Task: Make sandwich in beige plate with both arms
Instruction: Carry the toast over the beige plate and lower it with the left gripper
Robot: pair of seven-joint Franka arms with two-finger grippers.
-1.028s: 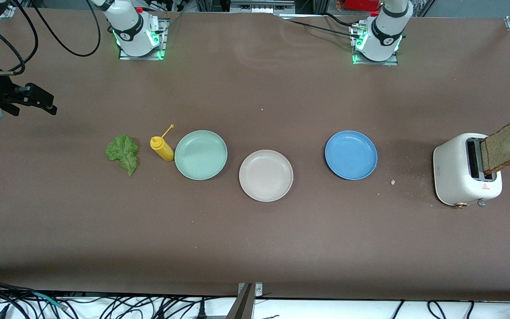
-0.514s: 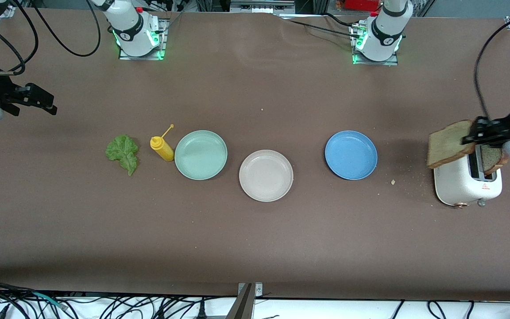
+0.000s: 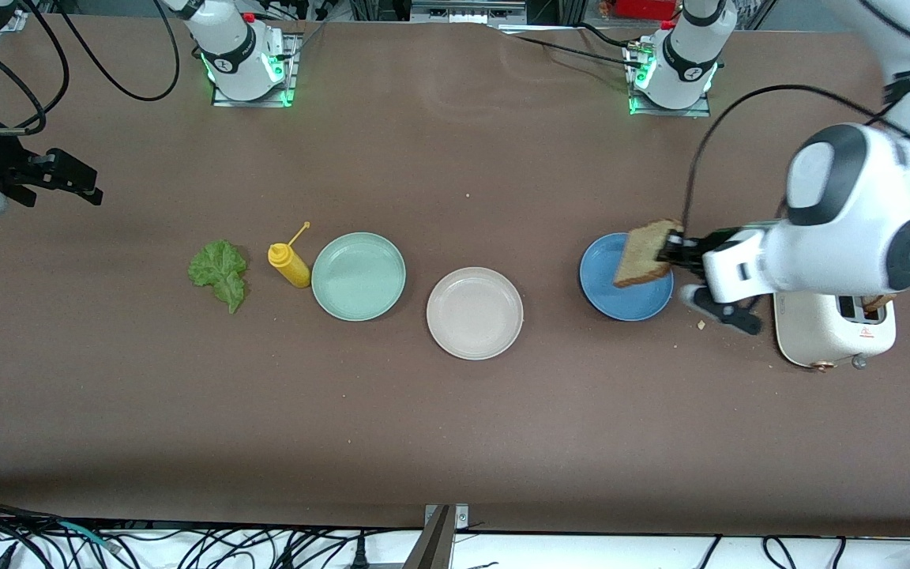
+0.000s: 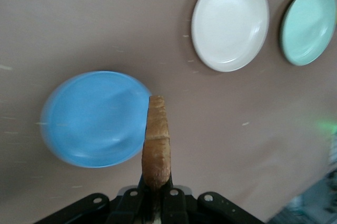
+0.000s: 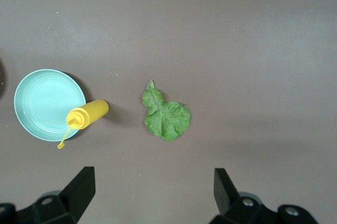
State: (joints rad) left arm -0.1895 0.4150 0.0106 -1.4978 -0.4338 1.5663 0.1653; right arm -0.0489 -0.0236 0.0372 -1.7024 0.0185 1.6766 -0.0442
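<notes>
The left gripper (image 3: 672,251) hangs over the blue plate (image 3: 617,304), its jaws pinching a slice of brown bread (image 3: 644,251) on edge; the beige plate (image 3: 455,336) lies bare at about 8 o'clock from that slice in the front view, between the blue plate and the mint green plate (image 3: 344,304). A second slice (image 3: 875,301) sits in the white toaster (image 3: 818,336) at the left arm's end of the table. The right gripper (image 5: 152,187) waits with jaws spread above the right arm's end, the lettuce leaf (image 3: 219,273) at about 4 o'clock from it in the front view, just beside the yellow bottle (image 3: 289,265).
</notes>
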